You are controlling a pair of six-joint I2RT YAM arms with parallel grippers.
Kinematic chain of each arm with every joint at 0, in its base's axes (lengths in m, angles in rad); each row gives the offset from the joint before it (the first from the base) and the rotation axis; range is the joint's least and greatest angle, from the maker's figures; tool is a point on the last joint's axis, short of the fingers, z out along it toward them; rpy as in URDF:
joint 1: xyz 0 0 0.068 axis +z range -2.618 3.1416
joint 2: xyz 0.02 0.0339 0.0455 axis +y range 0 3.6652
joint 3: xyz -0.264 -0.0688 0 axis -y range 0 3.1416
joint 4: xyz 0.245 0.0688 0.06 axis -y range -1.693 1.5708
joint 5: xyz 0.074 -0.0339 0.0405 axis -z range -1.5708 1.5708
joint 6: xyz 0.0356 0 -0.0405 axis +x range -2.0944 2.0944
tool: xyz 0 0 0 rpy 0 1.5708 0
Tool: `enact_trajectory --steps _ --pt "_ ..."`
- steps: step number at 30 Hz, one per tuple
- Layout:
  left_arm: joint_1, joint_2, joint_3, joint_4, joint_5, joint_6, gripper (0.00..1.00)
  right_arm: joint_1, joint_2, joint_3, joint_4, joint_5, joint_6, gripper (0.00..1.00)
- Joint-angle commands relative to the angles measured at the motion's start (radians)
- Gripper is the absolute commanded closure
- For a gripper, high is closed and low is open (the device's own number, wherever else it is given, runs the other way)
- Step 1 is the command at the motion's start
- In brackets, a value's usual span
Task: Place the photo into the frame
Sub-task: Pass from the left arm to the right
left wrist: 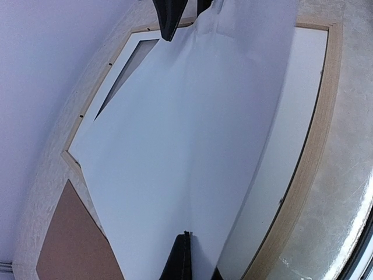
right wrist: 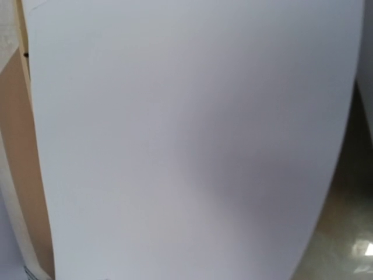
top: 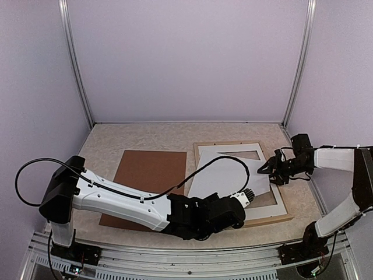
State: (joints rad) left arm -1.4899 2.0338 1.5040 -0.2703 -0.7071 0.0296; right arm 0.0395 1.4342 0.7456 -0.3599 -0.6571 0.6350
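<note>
A table [top: 134,137] is seen, and on it the frame [top: 271,220] is laid flat. Inside the frame a white mat [top: 230,148] is fitted, and a large window is cut in the middle of the mat. To the left of the frame a brown board [top: 148,175] is laid on the table.

The photo [top: 224,178] is placed over the frame, but it is not seated in it. It is turned at an angle to the frame, and only its plain white side is shown. One corner is pushed out past the frame's left edge, toward the board. In the left wrist view the sheet is seen bent and lifted off the mat.

The photo's edge over the near part of the frame is clamped by the left gripper [top: 247,197], whose fingers are pressed together on the sheet. The right gripper [top: 273,170] is held at the photo's corner by the frame's right edge. In the left wrist view its fingers [left wrist: 169,20] are seen apart. If the sheet is touched by them cannot be told.

The left arm is stretched low across the table to the frame's near edge. The right arm is bent at the elbow, and its forearm is kept level above the frame's right side.
</note>
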Motion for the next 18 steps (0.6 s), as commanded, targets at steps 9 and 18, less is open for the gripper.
enact_trajectory --steps 9,18 --pt "-0.030 0.034 0.028 0.001 0.003 -0.002 0.95 0.007 0.007 -0.029 0.115 -0.043 0.075 0.74" --pt "-0.033 0.004 0.030 -0.016 0.046 -0.011 0.79 0.007 -0.008 0.022 0.053 -0.030 0.033 1.00"
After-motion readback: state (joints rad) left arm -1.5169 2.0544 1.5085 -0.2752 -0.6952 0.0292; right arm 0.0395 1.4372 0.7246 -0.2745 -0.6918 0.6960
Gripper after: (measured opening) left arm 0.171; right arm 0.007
